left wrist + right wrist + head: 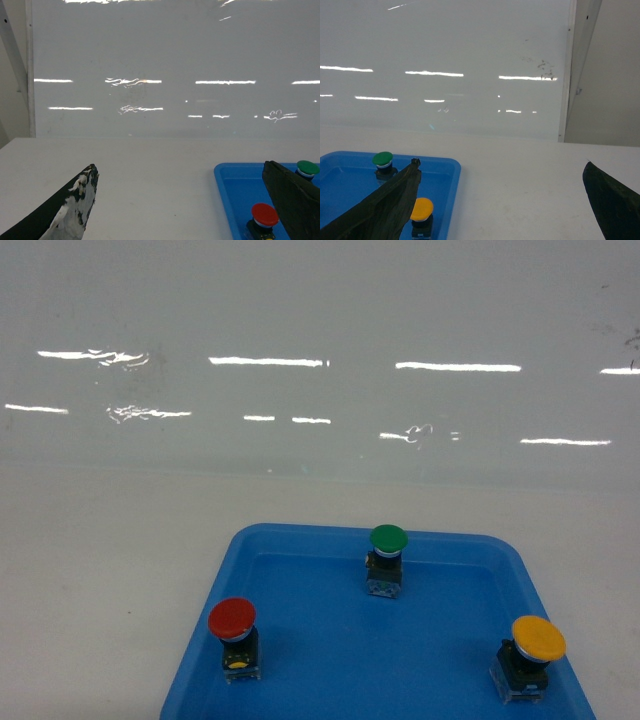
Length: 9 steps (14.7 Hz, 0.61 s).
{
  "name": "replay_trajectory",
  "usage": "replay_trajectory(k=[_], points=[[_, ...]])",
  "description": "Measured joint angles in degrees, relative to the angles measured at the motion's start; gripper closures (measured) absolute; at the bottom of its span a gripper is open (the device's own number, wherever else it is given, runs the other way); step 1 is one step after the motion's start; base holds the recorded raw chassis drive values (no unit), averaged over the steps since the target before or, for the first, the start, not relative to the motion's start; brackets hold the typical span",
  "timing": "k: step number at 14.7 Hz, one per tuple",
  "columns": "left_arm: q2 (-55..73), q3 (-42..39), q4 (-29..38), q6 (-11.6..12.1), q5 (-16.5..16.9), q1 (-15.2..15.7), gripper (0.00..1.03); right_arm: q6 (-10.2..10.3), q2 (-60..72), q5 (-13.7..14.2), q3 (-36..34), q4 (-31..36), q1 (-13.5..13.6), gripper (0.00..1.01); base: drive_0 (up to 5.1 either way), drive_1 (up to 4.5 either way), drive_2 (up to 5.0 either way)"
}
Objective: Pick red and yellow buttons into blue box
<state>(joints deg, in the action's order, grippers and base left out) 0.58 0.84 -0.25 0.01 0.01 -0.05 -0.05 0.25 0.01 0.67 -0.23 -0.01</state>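
A glossy white wall panel filled the background, and below it stretched a pale table. On the table sat a shallow blue tray, and in it three push-buttons stood upright and well apart. The green button stood near the far rim, the red button by the left wall, and the yellow button by the right wall. No deep blue crate appeared in any view. The left gripper hung over bare table just left of the tray; its jaws stood wide apart, holding nothing and touching nothing, with one worn, white-scuffed finger at lower left and the other dark finger overlapping the tray in the wrist view. The right gripper was likewise spread wide and empty, one finger crossing in front of the tray beside the yellow cap, the other finger over bare table to the right.
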Motion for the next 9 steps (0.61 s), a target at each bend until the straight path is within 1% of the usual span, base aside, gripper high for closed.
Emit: replay_trajectory(k=[9], points=[[0.0,-0.02,0.0,0.0,0.0,0.0,0.05,0.0,0.0,0.0,0.0,0.0,0.0,0.03,0.0,0.0,0.0]])
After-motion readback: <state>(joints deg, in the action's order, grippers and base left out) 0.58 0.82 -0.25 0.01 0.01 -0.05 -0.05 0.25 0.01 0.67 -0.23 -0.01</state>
